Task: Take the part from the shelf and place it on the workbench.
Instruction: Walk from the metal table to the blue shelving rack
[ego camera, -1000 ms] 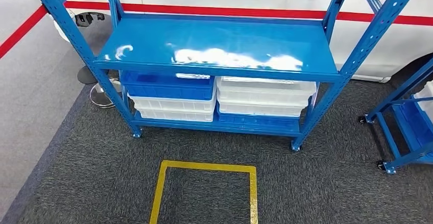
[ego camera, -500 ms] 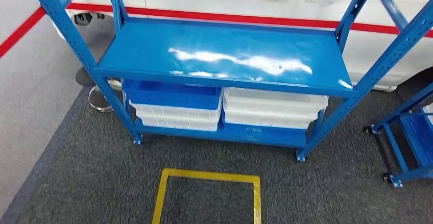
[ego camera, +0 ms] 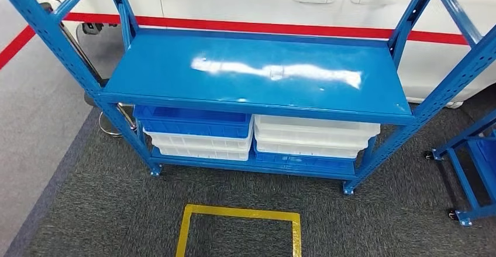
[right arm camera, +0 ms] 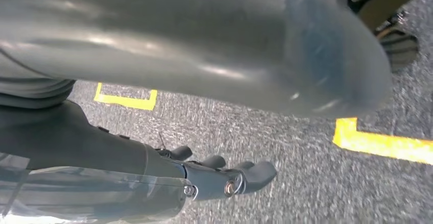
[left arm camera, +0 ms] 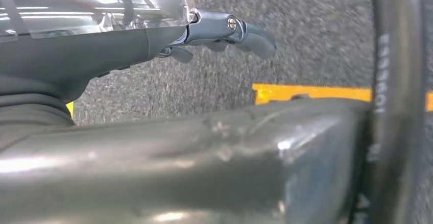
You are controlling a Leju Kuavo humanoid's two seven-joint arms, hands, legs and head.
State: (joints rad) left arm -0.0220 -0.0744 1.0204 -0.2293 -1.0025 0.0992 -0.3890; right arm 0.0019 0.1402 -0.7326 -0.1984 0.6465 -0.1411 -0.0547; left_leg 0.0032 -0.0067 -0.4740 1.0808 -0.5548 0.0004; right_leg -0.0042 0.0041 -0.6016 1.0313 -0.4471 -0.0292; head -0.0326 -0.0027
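Both hands empty: left hand (left arm camera: pixel 224 32), right hand (right arm camera: pixel 224 175) loosely extended above carpet (right arm camera: pixel 286 142).

Bright overhead glare streaks the shelf (ego camera: pixel 257 72); wrist views blur slightly.

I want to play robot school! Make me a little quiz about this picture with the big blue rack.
1. True or false: a box sits on the upper shelf of the rack.
2. What colour is the square outline on the carpet? A red, B yellow, C green.
3. Fill the gap: the left hand and the right hand are holding ____.

Key: 1 false, the shelf is bare. 2 B. 3 nothing.
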